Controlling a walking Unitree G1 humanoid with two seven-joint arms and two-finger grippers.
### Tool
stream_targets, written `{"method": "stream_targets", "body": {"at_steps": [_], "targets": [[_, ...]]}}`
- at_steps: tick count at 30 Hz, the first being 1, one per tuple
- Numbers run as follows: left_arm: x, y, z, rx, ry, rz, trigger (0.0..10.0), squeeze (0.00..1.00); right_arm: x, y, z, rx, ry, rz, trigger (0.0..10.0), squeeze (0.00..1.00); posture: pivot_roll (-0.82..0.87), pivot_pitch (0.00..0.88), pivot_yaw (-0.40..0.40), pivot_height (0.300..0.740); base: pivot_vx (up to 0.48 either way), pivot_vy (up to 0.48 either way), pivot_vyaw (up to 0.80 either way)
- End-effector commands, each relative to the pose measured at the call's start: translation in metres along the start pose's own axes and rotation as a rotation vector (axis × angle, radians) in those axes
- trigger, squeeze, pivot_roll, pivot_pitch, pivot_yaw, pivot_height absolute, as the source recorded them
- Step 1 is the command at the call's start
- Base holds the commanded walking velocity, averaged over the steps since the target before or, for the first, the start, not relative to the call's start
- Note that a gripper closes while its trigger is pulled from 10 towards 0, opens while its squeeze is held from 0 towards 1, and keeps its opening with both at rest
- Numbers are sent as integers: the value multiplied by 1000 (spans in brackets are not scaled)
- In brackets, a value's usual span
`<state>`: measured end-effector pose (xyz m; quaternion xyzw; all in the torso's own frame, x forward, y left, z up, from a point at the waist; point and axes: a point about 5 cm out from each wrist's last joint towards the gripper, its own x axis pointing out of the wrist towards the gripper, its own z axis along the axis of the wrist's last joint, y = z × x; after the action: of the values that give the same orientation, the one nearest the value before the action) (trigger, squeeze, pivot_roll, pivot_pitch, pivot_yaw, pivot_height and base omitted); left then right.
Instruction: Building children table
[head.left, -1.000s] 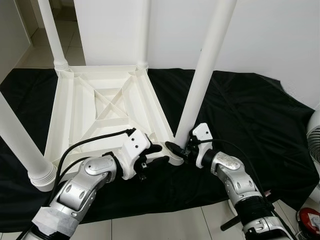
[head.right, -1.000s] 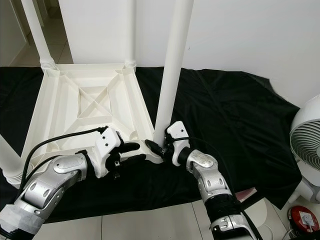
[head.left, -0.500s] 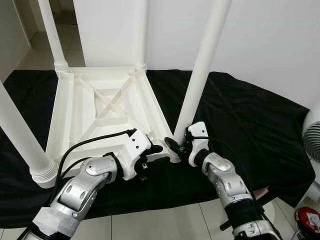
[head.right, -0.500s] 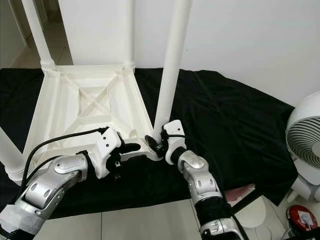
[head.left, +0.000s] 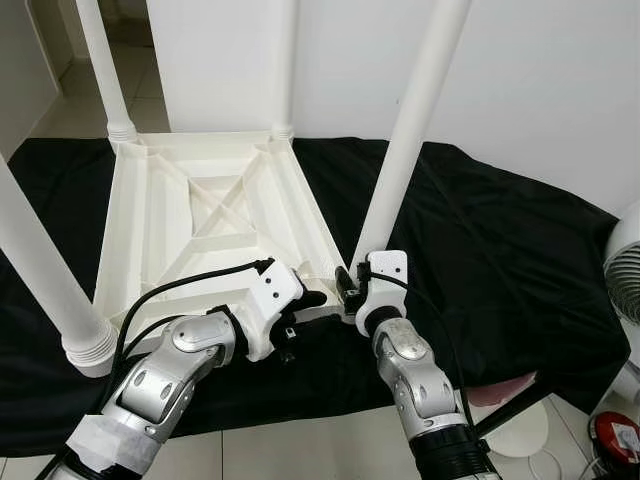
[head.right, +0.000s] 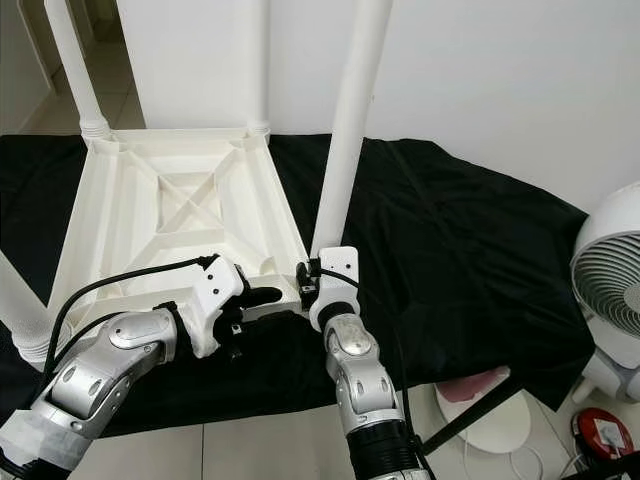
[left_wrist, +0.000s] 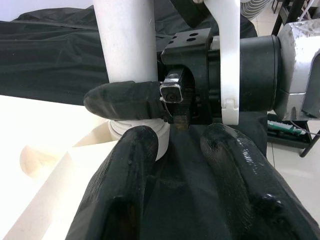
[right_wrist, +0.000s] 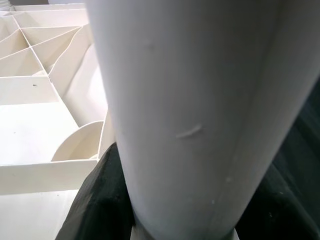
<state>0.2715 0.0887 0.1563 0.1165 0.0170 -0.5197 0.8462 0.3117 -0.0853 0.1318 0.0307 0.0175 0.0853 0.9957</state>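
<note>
Right gripper (head.left: 347, 283): jaws clamped around the base of the near right table leg (head.left: 408, 135), one black finger (left_wrist: 125, 100) wrapped across the leg just above its collar. The right wrist view sits tight against the leg's white surface.

Left gripper (head.left: 312, 305): jaws apart, both fingers (left_wrist: 122, 190) pointing at the same corner, just beside the leg's socket; one finger lies along the frame edge, the other over the cloth. They do not close on anything.

The children's table (head.left: 200, 215) lies upside down on a black cloth (head.left: 500, 250) spread over a raised work table. Its ribbed underside faces up. Four white legs stand upright from the corners: two far ones (head.left: 105, 65), one near left (head.left: 45, 290), and the held one near right.

A white fan (head.right: 610, 290) stands at the far right edge of the cloth, against the white wall (head.left: 540, 80).
</note>
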Motion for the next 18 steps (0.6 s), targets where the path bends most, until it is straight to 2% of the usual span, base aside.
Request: {"method": "stream_targets", "body": {"at_steps": [1, 7, 8, 12, 14, 18], "targets": [[2, -4, 0, 7, 2, -46, 10000, 0, 1, -8, 14, 0, -47, -52, 10000, 0, 51, 26, -84, 740, 0, 0, 0], [2, -4, 0, 9, 0, -45, 10000, 0, -1, -6, 15, 3, -49, -71, 10000, 0, 53, 24, -86, 740, 0, 0, 0], [2, -5, 0, 8, 0, -46, 10000, 0, -1, -8, 15, 8, -53, -78, 10000, 1000, 53, 23, -88, 740, 0, 0, 0], [2, -6, -1, 6, 2, -45, 10000, 0, -3, -13, 19, 33, -76, -68, 10000, 1000, 55, 20, -91, 740, 0, 0, 0], [2, -6, -1, 4, 2, -45, 10000, 0, -7, -15, 21, 64, -86, -16, 10000, 1000, 55, 20, -92, 740, 0, 0, 0], [2, -7, -2, 4, 3, -47, 10000, 0, -10, -15, 21, 65, -89, 33, 10000, 1000, 52, 18, -90, 740, 0, 0, 0]]}}
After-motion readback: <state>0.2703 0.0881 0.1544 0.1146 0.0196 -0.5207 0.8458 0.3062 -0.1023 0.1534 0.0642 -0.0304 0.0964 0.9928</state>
